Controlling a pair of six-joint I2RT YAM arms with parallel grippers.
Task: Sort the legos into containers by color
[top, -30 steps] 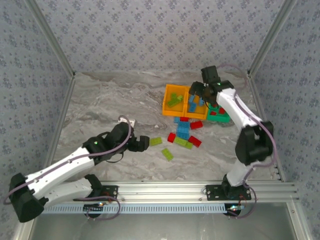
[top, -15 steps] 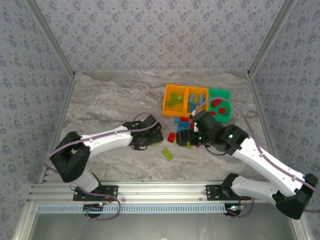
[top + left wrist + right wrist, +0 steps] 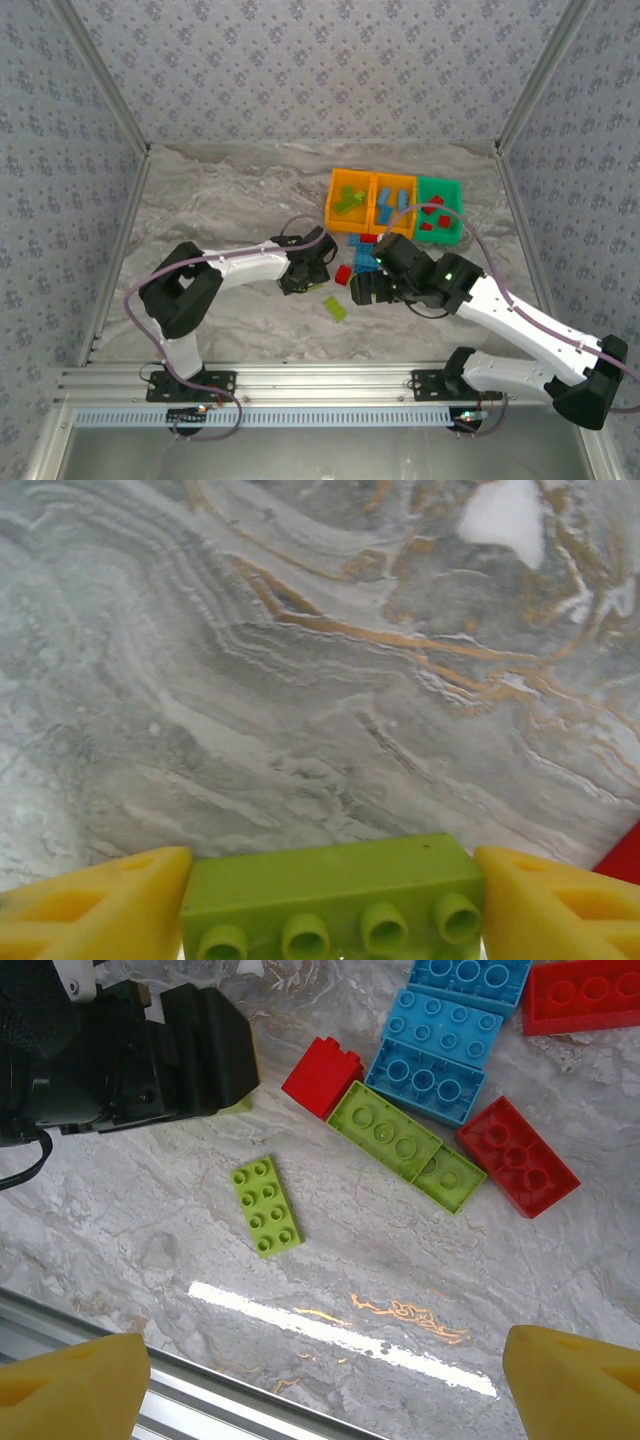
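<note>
Left wrist: left jaws have closed on lime lego (image 3: 330,885) (right jaws wide).

Left gripper (image 3: 300,283) clamps a green lego (image 3: 330,880) between its fingers. Right gripper (image 3: 325,1378) hangs wide open, pointing down.

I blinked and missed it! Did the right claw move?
Yes. The right gripper came off the bins toward the near edge, and now hangs over the loose legos in front of them.

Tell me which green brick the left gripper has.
The lime brick gripped by its ends between the left gripper's fingers; the other green bricks lie loose on the table or in an orange bin.
</note>
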